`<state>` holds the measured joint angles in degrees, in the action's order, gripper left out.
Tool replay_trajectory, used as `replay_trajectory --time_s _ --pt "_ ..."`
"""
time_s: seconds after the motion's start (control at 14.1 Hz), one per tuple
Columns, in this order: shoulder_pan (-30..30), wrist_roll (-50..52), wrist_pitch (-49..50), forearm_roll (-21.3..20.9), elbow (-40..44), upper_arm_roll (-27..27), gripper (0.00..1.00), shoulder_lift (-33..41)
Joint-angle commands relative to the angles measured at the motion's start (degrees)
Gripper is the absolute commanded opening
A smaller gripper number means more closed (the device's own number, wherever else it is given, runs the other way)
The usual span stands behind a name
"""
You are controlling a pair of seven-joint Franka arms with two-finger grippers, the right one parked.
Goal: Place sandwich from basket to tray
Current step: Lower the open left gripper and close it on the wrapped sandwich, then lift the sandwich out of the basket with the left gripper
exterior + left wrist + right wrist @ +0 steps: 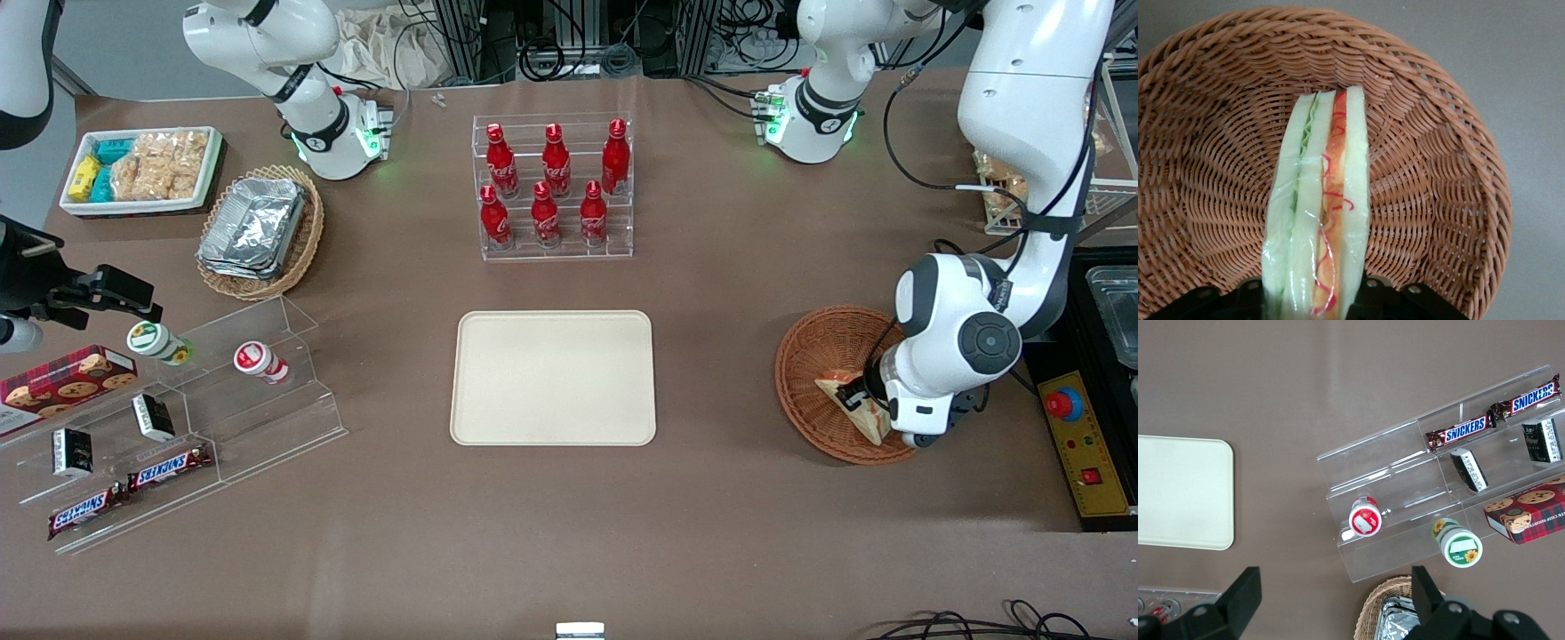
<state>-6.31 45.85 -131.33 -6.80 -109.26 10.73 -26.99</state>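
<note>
The sandwich (845,391) lies in the basket (813,356), toward the working arm's end of the worktop (711,516). The claw (861,402) sits down in the basket at the sandwich, one finger on either side of it. The tray (553,378) lies mid-worktop, well apart from the basket, nearer the front camera than the bottle rack (553,187).

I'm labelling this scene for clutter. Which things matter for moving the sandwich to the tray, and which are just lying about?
Job:
triangular white-bread sandwich
reddish-brown woven wicker basket holding it
flat cream-beige rectangular tray
left gripper, down in the basket at the sandwich

Lying about:
red cola bottles
foil containers
Snickers bars
</note>
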Motion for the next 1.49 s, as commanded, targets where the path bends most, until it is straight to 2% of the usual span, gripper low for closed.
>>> replay_trajectory --time_s 0.0,0.21,0.71,0.85,1.06,1.27,1.42 --pt "0.16 2.58 -0.6 -1.81 0.01 0.17 0.0 0.54" --pt "0.16 2.23 3.25 -1.73 1.15 0.35 0.0 2.82" --pt "-0.02 -1.8 22.5 -0.68 9.23 2.19 0.0 10.81" --pt "-0.02 -5.14 28.2 0.03 12.22 4.81 0.0 13.18" --pt "0.07 -9.8 35.08 1.6 19.33 9.91 0.0 12.5" --pt "0.16 -10.16 34.66 4.24 19.96 16.06 0.0 10.48" --pt "0.16 -9.47 29.67 3.99 19.61 21.07 0.0 7.24"
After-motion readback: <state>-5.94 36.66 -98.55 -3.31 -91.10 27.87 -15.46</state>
